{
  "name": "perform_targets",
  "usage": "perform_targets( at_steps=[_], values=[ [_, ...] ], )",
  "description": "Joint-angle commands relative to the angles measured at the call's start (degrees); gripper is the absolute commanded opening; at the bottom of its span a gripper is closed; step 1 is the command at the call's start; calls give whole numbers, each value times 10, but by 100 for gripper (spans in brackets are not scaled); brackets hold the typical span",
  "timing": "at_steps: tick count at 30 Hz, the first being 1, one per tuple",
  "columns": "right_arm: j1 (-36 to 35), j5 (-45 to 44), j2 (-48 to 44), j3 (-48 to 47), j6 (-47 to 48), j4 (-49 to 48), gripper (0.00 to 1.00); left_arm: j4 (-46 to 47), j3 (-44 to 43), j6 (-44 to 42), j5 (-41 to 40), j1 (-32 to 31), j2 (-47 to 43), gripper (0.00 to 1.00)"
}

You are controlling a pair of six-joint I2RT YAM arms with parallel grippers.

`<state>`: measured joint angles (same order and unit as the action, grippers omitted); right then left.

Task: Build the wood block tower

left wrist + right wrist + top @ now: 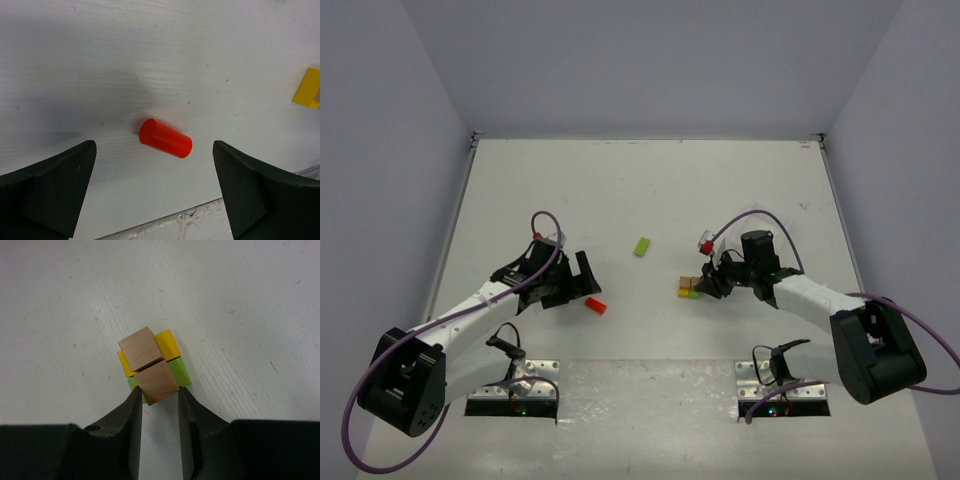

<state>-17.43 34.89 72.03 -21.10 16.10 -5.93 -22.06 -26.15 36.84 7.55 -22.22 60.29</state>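
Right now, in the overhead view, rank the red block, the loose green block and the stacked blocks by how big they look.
1. Stacked blocks: largest.
2. Red block and loose green block: they look about alike, so no ranking between them.

cylinder (165,138) red-orange | loose block (642,246) lime green | clustered blocks (150,365) tan (unpainted), yellow, green | table (650,190) white

Tan blocks (142,349) bare matt wood; red cylinder (165,138) smooth, slightly glossy; table (250,315) matt white, finely ribbed.
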Motion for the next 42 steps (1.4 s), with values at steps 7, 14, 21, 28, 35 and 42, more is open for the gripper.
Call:
perform_targets(
  at_steps=[7, 14, 21, 28, 35, 42],
  values=[
    [-5, 1, -5, 7, 10, -9, 30, 20, -21, -6, 6, -5, 2, 100],
    [-6, 4, -13, 8, 10, -9, 43, 23, -20, -6, 11, -5, -7, 100],
    [-6, 7, -18, 2, 8, -3, 50, 24, -21, -6, 13, -5, -25, 100],
    [-6, 0, -32, -19, 5, 24, 67, 30, -20, 4, 8, -5, -38, 100],
    [-6, 53, -98, -29, 36, 77, 99, 51, -7, 18, 7, -7, -49, 100],
    [-6, 63, -154, -86, -18, -13, 99, 61, -39, 66, -69, -29, -43, 100]
  ],
)
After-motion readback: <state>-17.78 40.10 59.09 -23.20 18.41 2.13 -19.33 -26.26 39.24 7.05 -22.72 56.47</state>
